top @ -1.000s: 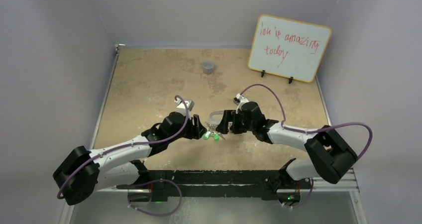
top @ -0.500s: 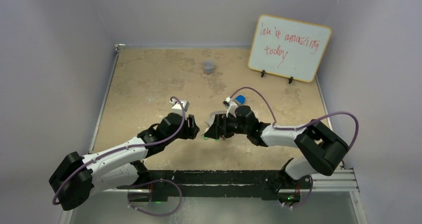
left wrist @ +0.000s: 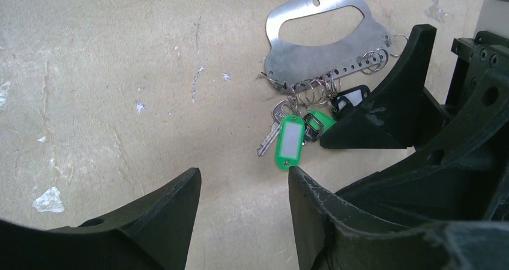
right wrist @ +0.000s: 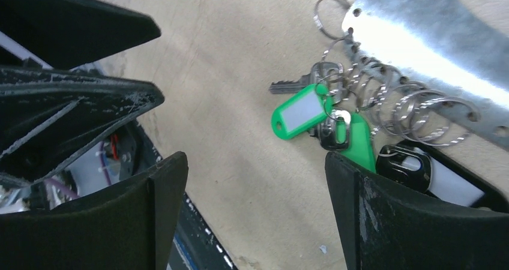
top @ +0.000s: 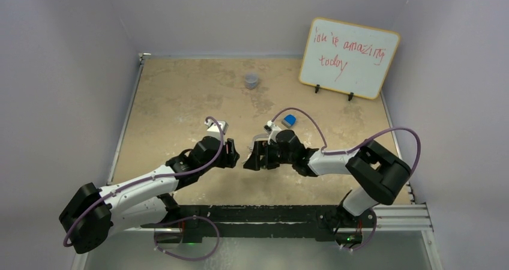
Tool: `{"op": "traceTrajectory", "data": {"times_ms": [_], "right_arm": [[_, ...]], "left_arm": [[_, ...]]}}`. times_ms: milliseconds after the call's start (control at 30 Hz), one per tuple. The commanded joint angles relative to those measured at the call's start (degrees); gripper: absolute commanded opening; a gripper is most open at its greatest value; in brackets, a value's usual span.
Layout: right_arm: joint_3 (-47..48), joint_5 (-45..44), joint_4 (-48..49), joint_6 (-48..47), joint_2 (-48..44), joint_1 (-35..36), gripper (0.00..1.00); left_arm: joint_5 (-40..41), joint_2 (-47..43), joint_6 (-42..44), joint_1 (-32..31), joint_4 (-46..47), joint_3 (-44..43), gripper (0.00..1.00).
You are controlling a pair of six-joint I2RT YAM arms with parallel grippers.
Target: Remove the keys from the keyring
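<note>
Left gripper [left wrist: 243, 180] jaws stand apart with nothing between them; right gripper [right wrist: 255, 162] jaws gape wide, also empty. The keys [left wrist: 294, 126] lie on the table [left wrist: 108, 72] at centre frame in the left wrist view, hung on small rings along the keyring [left wrist: 312, 60]. I count two green tags, one black tag and one clear silver blade. The right finger hides part of the black tag. Labels are blank. Upper right, one whiteboard [top: 348, 57] reads "amazing today"; its first words are unclear

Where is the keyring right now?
Left wrist view: the keyring lies flat on the table, upper centre-right, with the keys bunched at its lower edge.
</note>
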State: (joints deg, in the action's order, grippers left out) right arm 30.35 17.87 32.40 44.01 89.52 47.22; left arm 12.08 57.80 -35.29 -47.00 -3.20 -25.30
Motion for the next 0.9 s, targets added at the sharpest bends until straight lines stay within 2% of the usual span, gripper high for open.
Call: {"op": "traceTrajectory", "data": {"times_ms": [0,267,367,600,867], "right_arm": [[1.0,-8.9,-8.7,-1.7,-2.1,-0.2,0.88],[0.0,-14.5,-13.9,-1.0,-5.7,-3.4,0.89],[0.2,-13.5,-13.9,-2.6,-7.9,-3.5,0.88],[0.6,-3.8,-2.7,-4.5,-9.1,-3.2,0.88],[4.9,0.9,4.7,-1.5,-0.5,-3.3,0.85]], "left_arm": [[-0.2,0.3,1.3,0.2,0.6,-2.5,0.54],[-1.2,0.6,1.5,0.2,1.0,-2.8,0.54],[-1.0,0.3,1.5,0.2,1.0,-2.7,0.54],[-2.6,2.0,1.0,0.2,4.0,-2.3,0.52],[-2.8,3.7,0.7,0.1,6.1,-2.4,0.49]]}}
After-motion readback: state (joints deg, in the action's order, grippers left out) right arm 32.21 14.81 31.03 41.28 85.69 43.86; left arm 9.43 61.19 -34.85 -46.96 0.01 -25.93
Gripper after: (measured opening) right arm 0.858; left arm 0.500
